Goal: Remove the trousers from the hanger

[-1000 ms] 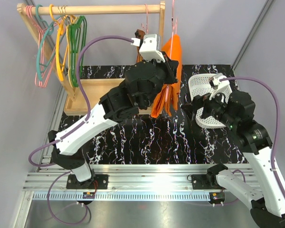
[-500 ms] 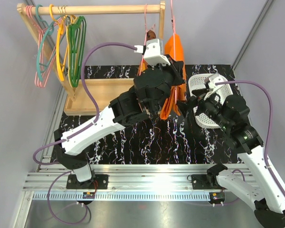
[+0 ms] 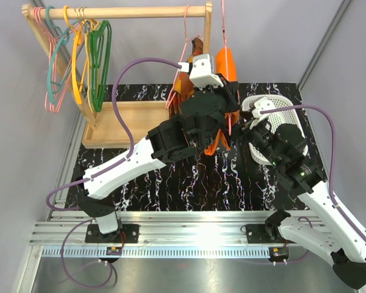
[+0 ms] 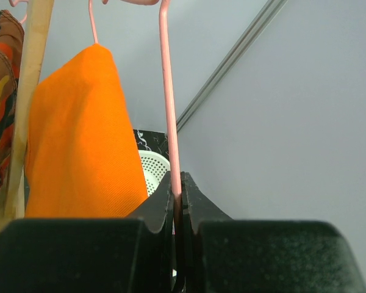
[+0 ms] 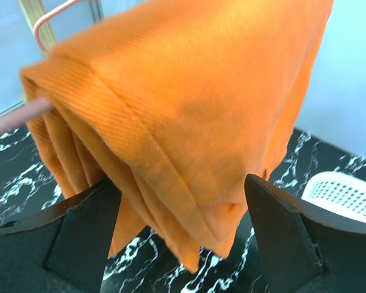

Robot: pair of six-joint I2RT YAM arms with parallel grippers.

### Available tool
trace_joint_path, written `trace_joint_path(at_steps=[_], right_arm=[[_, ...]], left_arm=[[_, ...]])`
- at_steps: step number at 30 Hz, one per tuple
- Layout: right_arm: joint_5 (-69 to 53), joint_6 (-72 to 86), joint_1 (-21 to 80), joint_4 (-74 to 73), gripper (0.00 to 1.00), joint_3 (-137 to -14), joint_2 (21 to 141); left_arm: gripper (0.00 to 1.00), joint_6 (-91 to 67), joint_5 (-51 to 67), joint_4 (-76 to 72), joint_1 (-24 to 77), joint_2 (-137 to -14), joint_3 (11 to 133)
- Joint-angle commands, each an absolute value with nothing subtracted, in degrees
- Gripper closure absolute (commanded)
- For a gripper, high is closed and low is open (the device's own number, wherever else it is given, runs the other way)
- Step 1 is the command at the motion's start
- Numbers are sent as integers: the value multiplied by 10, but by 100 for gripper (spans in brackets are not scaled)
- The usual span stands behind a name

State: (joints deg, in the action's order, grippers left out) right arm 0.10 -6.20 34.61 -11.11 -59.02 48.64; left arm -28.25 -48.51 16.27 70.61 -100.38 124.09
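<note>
The bright orange trousers [image 3: 224, 62] hang folded over the pale pink hanger [image 3: 222, 24], just right of the wooden rack's end post. My left gripper [image 3: 227, 116] is shut on the hanger's wire; in the left wrist view the pink wire [image 4: 168, 122] runs up from between the closed jaws [image 4: 177, 190], with the trousers [image 4: 79, 140] to its left. My right gripper [image 3: 243, 131] is open. In the right wrist view its fingers [image 5: 183, 229] stand on either side of the trousers' lower fold [image 5: 195, 110], and the hanger's bar [image 5: 18, 117] pokes out at the left.
The wooden rack [image 3: 128, 11] holds green, yellow, teal and pink hangers [image 3: 79, 61] at its left end. A patterned orange-brown garment [image 3: 186, 85] hangs on another pink hanger right beside the trousers. A white perforated basket [image 3: 287, 110] sits on the black marble mat behind the right arm.
My left gripper has carried the hanger and trousers only slightly rightward. My right gripper has moved left and forward, so its open fingers now flank the trousers' lower fold.
</note>
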Motion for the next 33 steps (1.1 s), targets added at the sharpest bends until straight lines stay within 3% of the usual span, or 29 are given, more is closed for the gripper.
trace_joint_path(at_steps=[1, 10, 13, 15, 21, 25, 32, 33], right_arm=[[26, -97, 355, -38, 14, -578, 473], [3, -154, 356, -6, 39, -571, 457], [-17, -157, 356, 16, 39, -574, 458], [-31, -156, 356, 25, 31, -573, 456], [-41, -155, 356, 31, 35, -584, 468], [-26, -170, 355, 14, 64, -592, 472], [-30, -171, 356, -14, 100, -599, 454], [-25, -175, 356, -19, 100, -603, 453]], left_arm=[[100, -295, -499, 61, 710, -973, 1266], [100, -308, -468, 83, 709, -961, 1254], [100, -314, -461, 102, 709, -964, 1262], [100, -318, -456, 108, 710, -963, 1260], [100, -321, -444, 118, 710, -965, 1259], [100, -317, -441, 122, 709, -960, 1258], [100, -301, -433, 131, 709, -945, 1236], [100, -298, -432, 134, 709, -943, 1229]])
